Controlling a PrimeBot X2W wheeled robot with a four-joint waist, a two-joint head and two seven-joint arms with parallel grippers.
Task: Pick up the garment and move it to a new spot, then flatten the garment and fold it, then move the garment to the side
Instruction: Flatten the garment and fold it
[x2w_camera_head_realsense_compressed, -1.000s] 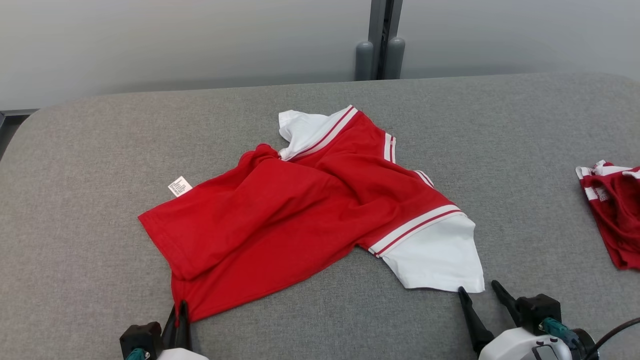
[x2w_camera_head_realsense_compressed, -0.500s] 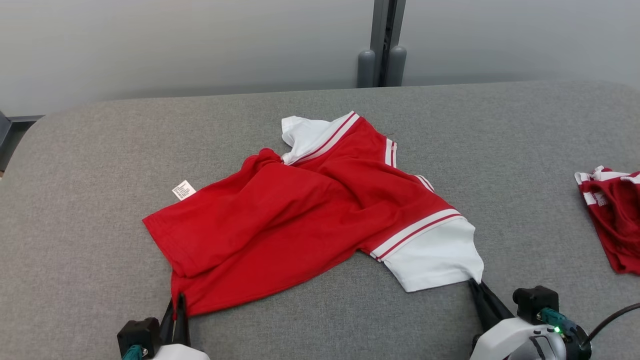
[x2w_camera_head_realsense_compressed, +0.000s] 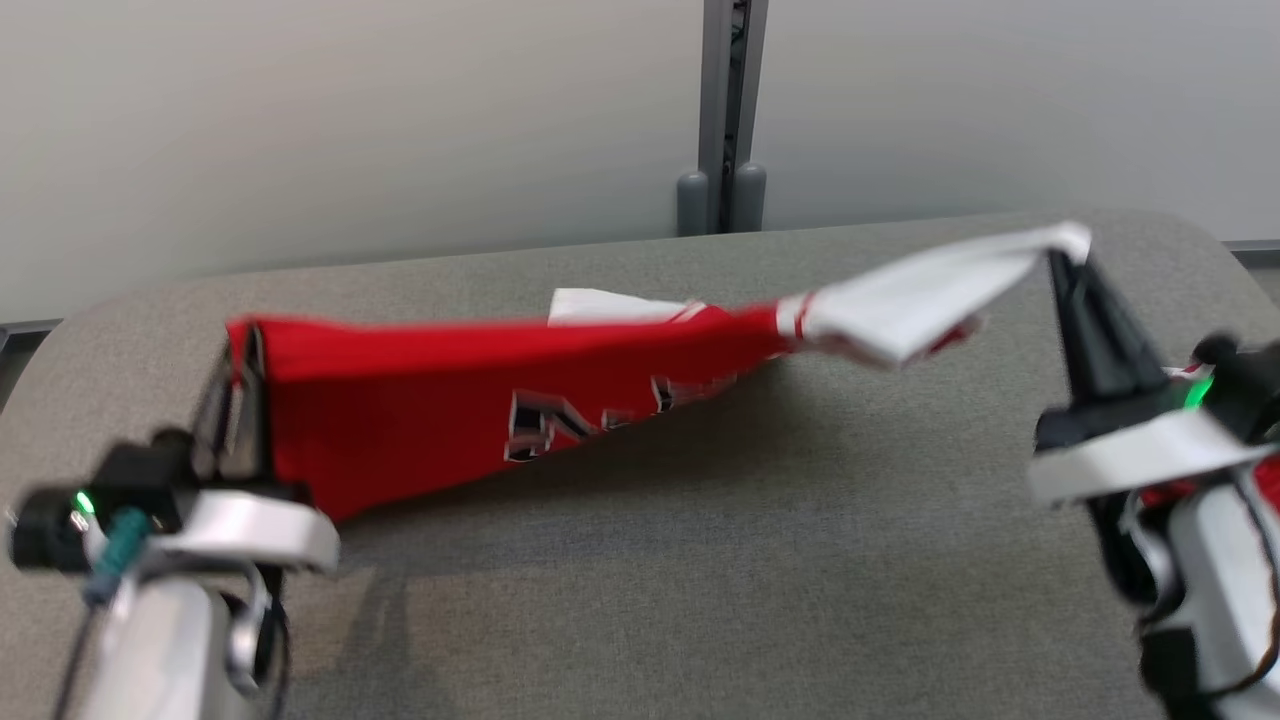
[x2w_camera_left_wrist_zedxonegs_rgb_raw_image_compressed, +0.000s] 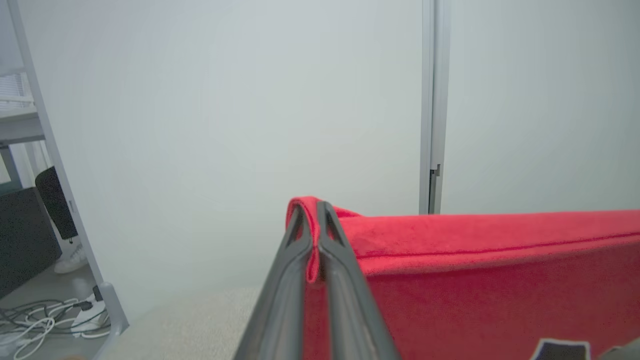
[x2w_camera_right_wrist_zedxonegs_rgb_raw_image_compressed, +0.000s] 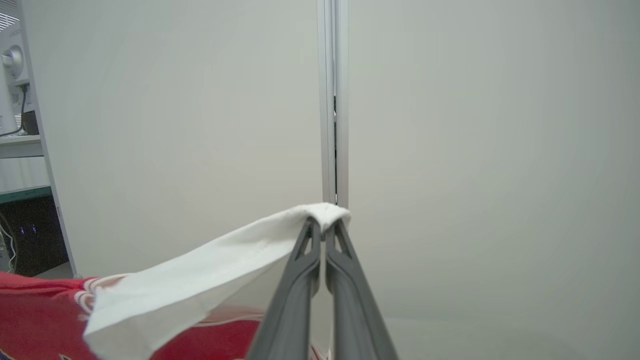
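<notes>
The garment (x2w_camera_head_realsense_compressed: 420, 400) is a red shirt with white sleeves and silver lettering, stretched in the air between my two grippers above the grey table (x2w_camera_head_realsense_compressed: 700, 580). My left gripper (x2w_camera_head_realsense_compressed: 240, 345) is shut on its red hem corner at the left; the left wrist view shows red cloth (x2w_camera_left_wrist_zedxonegs_rgb_raw_image_compressed: 475, 270) pinched at the left gripper (x2w_camera_left_wrist_zedxonegs_rgb_raw_image_compressed: 312, 212). My right gripper (x2w_camera_head_realsense_compressed: 1065, 250) is shut on the white sleeve (x2w_camera_head_realsense_compressed: 920, 290) at the right, higher up. In the right wrist view the sleeve (x2w_camera_right_wrist_zedxonegs_rgb_raw_image_compressed: 210, 270) drapes leftward from the right gripper (x2w_camera_right_wrist_zedxonegs_rgb_raw_image_compressed: 324, 215). The garment's far edge trails near the table.
A pale wall with a grey vertical post (x2w_camera_head_realsense_compressed: 728, 110) stands behind the table. The table's rounded corners show at left and right. In the left wrist view a shelf frame (x2w_camera_left_wrist_zedxonegs_rgb_raw_image_compressed: 55, 165) and floor cables (x2w_camera_left_wrist_zedxonegs_rgb_raw_image_compressed: 35, 315) lie off to the left.
The right gripper shut on the white sleeve. Both grippers then lifted and spread the garment off the table. The head camera has tilted, and the second red garment at the right is mostly hidden behind the right gripper.
</notes>
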